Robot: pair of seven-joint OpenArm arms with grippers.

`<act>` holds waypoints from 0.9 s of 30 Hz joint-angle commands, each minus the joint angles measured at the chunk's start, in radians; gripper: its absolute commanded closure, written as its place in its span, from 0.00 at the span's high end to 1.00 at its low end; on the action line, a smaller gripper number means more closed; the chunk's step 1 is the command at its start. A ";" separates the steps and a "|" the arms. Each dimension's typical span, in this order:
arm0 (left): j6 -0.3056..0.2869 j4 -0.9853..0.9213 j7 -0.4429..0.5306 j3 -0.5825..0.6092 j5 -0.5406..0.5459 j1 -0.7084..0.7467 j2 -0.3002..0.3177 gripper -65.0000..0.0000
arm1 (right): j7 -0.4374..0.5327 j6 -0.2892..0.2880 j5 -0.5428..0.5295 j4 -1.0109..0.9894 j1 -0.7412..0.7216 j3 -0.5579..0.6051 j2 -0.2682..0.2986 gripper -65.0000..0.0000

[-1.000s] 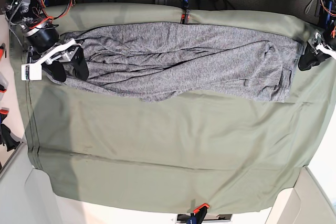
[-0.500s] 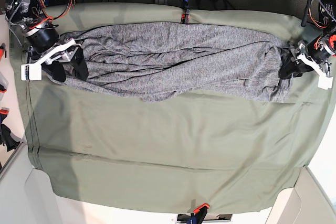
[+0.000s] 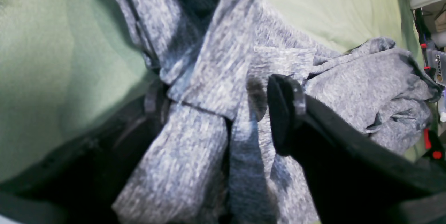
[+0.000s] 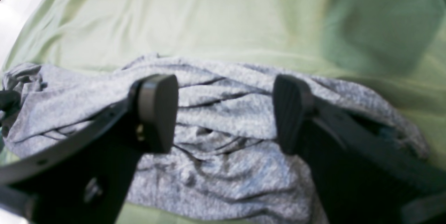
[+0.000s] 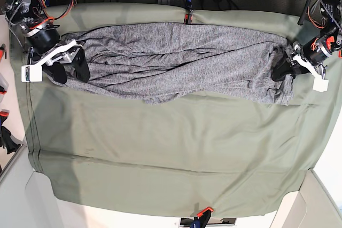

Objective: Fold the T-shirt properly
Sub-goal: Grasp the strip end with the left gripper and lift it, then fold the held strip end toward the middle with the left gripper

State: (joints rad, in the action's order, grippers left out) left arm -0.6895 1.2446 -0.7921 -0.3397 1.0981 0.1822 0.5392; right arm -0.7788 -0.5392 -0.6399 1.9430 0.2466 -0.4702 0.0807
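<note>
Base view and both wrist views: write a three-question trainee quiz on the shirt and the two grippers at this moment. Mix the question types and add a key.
1. True or false: the right gripper is shut on the T-shirt.
2. Multiple choice: what lies between the fingers of the left gripper? A) bare olive-green sheet B) a bunched fold of grey shirt fabric C) nothing
3. Fill in the blank: the shirt lies in a crumpled band on the ___ half of the olive-green sheet in the base view.

Key
1. False: its pads stand wide apart over the fabric.
2. B, though whether the fingers are actually clamping the fabric cannot be told.
3. Upper.
</note>
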 commanded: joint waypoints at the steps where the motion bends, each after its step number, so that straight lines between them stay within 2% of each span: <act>1: -0.009 0.013 0.004 0.000 -0.027 -0.008 0.005 0.57 | 0.027 -0.008 -0.023 0.019 -0.005 -0.003 0.007 0.65; 2: -0.009 0.013 0.013 0.000 -0.053 -0.008 -0.001 0.50 | 0.027 -0.008 -0.023 0.019 -0.006 -0.003 0.007 0.65; 5: -0.009 0.013 0.023 0.000 -0.098 -0.010 -0.019 0.16 | 0.027 -0.008 -0.023 0.019 -0.008 -0.003 0.007 0.65; 7: -0.009 0.014 0.026 0.000 -0.093 -0.010 -0.027 0.01 | 0.028 -0.008 -0.023 0.019 -0.008 -0.003 0.007 0.65; 11: -0.009 0.072 0.126 -0.015 -0.105 0.004 -0.026 0.00 | 0.031 -0.008 -0.021 0.019 -0.007 -0.003 0.008 0.65; 14: -0.009 0.186 0.200 -0.034 -0.257 0.015 -0.026 0.00 | 0.030 -0.008 -0.010 0.019 -0.007 -0.003 0.008 0.65; 18: -0.004 0.289 0.234 -0.035 -0.417 0.015 -0.024 0.00 | 0.042 -0.008 -0.014 0.019 -0.008 -0.003 0.008 0.65; 21: 0.053 0.307 0.298 -0.035 -0.546 0.015 -0.014 0.00 | 0.046 -0.008 -0.015 0.019 -0.008 -0.003 0.007 0.65; 24: 0.137 0.307 0.369 -0.035 -0.671 0.015 0.011 0.00 | 0.045 -0.008 -0.014 0.019 -0.007 -0.003 0.008 0.65; 27: 0.216 0.308 0.408 -0.035 -0.739 0.014 0.046 0.00 | 0.045 -0.008 -0.015 0.019 -0.008 -0.003 0.008 0.65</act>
State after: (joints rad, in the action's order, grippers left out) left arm -0.4843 1.5349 -0.4095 -0.3634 0.3523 0.2073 0.5617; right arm -0.7601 -0.5388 -0.6353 1.9430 0.2462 -0.4702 0.0807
